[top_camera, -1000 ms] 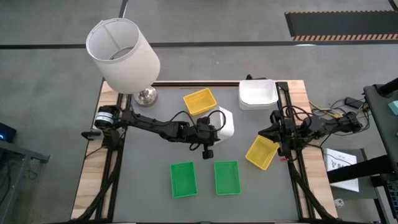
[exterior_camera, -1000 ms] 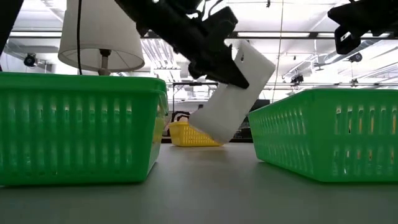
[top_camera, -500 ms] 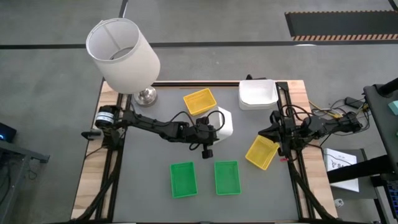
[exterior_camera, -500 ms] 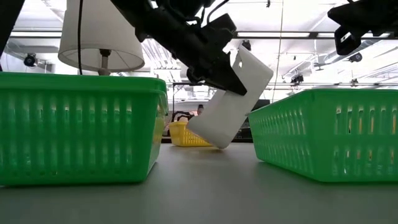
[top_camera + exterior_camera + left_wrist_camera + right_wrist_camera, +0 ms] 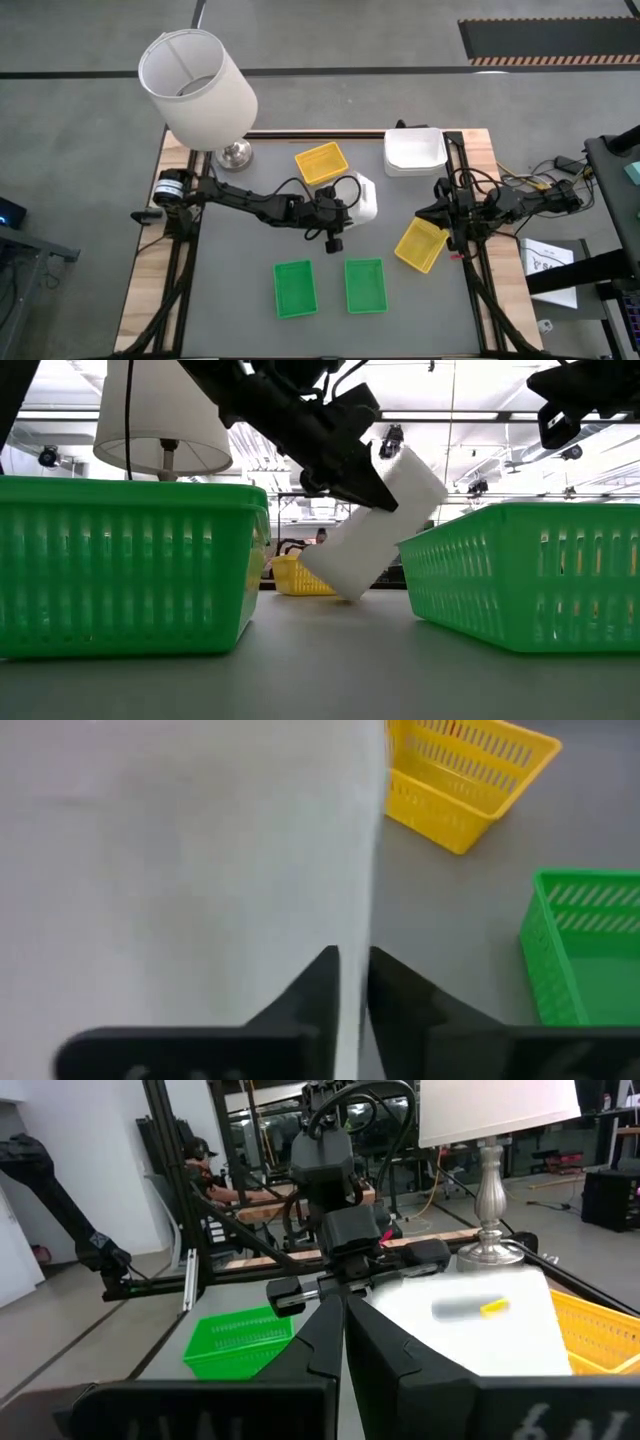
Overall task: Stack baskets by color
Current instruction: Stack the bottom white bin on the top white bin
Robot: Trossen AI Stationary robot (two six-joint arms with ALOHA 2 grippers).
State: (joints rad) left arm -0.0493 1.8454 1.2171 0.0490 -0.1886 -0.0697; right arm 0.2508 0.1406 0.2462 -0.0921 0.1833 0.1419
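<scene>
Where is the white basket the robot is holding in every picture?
High view: white basket at table middle, at the left gripper.
Low view: tilted in the center, between green baskets.
Left wrist view: fills the picture's left half.
Right wrist view: center-right, blurry.
Shared landmark: yellow basket behind it, by the lamp.

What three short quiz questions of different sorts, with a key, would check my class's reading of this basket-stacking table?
1. True or false: the white basket in the left gripper lies flat on the table.
2. How many green baskets stand on the table? A) one B) two C) three
3. Fill in: the right gripper waits beside a ___ basket.

Key
1. False: it is tilted, one edge down.
2. B: the second green basket stands beside the first.
3. Yellow: the tilted yellow basket near the table's right edge.
</scene>
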